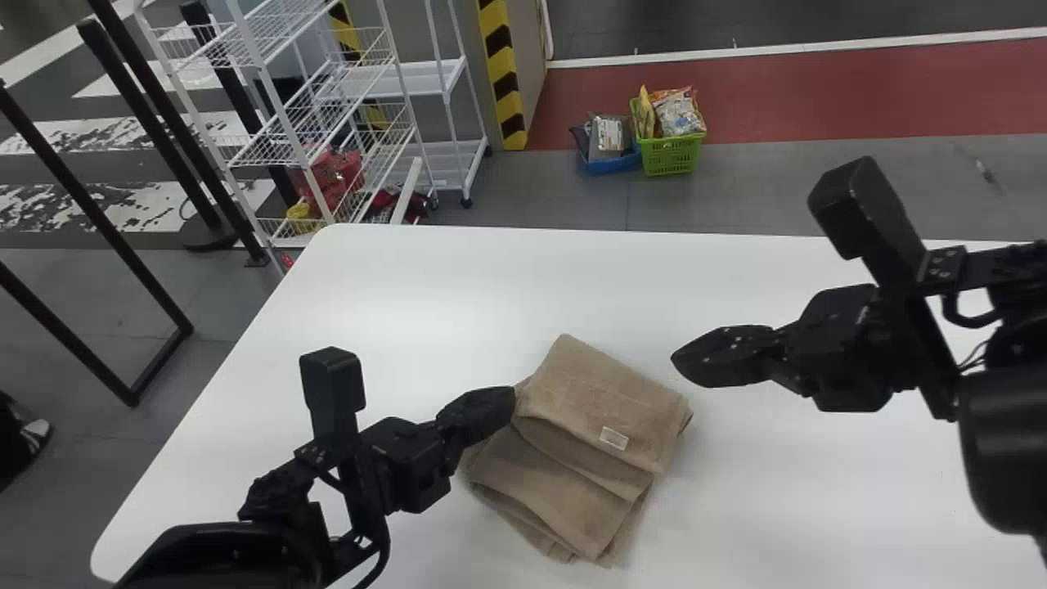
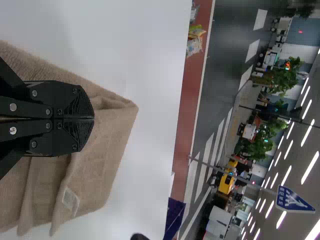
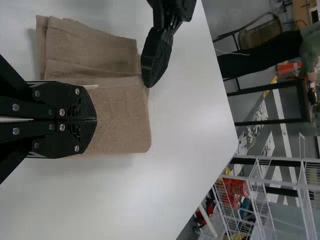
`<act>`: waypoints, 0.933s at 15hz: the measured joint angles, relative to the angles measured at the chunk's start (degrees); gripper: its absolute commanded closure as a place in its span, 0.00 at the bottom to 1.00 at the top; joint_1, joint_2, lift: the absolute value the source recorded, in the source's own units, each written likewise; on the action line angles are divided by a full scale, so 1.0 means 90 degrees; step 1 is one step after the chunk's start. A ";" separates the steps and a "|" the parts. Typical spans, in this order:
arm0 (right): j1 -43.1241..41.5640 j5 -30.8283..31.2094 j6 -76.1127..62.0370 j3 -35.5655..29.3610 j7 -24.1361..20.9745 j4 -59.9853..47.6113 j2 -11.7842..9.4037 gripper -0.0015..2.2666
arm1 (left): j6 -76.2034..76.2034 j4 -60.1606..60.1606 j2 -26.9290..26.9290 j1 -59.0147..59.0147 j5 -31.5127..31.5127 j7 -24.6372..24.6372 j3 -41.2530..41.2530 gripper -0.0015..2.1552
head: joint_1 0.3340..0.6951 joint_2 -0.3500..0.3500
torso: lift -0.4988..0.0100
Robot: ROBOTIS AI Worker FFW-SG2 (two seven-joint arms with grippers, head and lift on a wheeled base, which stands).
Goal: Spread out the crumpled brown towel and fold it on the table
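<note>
Towel [image 1: 605,393] on bench [image 1: 409,303], folded in uneven layers (white tag [image 1: 613,438] facing up). Left tool [image 1: 510,401] closed, empty, at towel's left edge; contact unclear. Right tool [image 1: 677,360] closed, empty, apart from towel, right side.

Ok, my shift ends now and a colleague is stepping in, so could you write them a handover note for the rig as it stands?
Left end effector: shut, at the left edge of the towel.
Right end effector: shut, over the table, right of the towel.
Towel: on the table, label facing up.
Done: spread enough to be folded over in layers.
Remaining: layers sit staggered; probably squaring up, perhaps another fold.
</note>
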 measured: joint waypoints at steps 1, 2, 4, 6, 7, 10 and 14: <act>0.0005 -0.0044 0.0084 -0.0108 0.0000 -0.0085 0.0000 0.86 | -0.0140 0.0126 0.0005 -0.0038 -0.0098 0.0004 0.0001 0.90 | 1.00 0.82 | 0.73; 0.0008 -0.0107 0.0184 -0.0233 0.0000 -0.0176 0.0000 0.86 | -0.0240 0.0224 0.0013 -0.0067 -0.0186 0.0005 0.0009 0.90 | 1.00 0.81 | 0.73; -0.0009 -0.0275 0.0442 -0.0408 0.0000 -0.0328 0.0000 0.86 | -0.0322 0.0284 0.0028 -0.0070 -0.0306 -0.0027 0.0073 0.90 | 1.00 0.81 | 0.73; -0.0052 -0.0321 0.0631 -0.0457 0.0000 -0.0430 0.0000 0.86 | -0.0352 0.0233 0.0033 0.0013 -0.0346 -0.0139 0.0220 0.90 | 1.00 0.82 | 0.73; -0.0073 -0.0308 0.0687 -0.0461 0.0000 -0.0443 0.0000 0.86 | -0.0351 0.0198 0.0039 0.0071 -0.0353 -0.0188 0.0265 0.90 | 1.00 0.83 | 0.73; -0.0157 -0.0315 0.0856 -0.0438 0.0000 -0.0452 0.0000 0.86 | -0.0350 0.0120 0.0086 0.0268 -0.0372 -0.0303 0.0373 0.90 | 1.00 0.85 | 0.73; -0.0272 -0.0288 0.0980 -0.0331 0.0000 -0.0452 0.0000 0.86 | -0.0322 -0.0019 0.0091 0.0534 -0.0316 -0.0437 0.0404 0.90 | 1.00 0.86 | 0.73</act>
